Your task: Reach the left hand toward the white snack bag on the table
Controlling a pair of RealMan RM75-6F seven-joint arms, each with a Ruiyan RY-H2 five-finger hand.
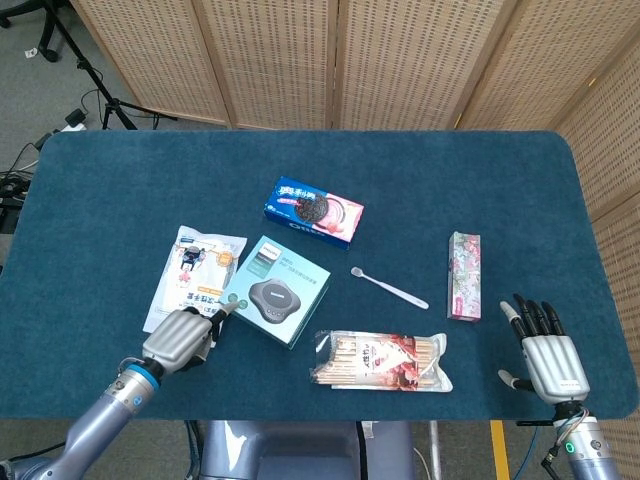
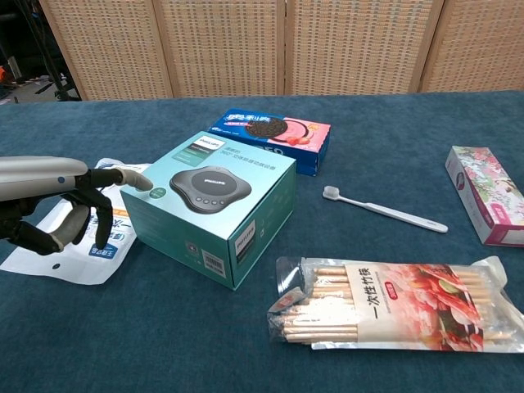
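1. Fingers of the left robot hand point(image 1: 181, 338) hung spread and empty over the near end of the white snack bag point(image 1: 192, 275), beside the teal speaker box point(image 1: 275, 291).
2. Right robot hand point(image 1: 547, 358) rested open on the bench point(image 1: 120, 190), far right of that box.
3. Cookie box point(image 1: 314, 211) lay beyond the speaker box.

Left hand point(image 1: 180, 340) over snack bag point(image 1: 192, 274), beside speaker box point(image 1: 275, 291).

blue table point(image 1: 120, 190), white snack bag point(image 1: 190, 270), teal box point(image 1: 275, 290)
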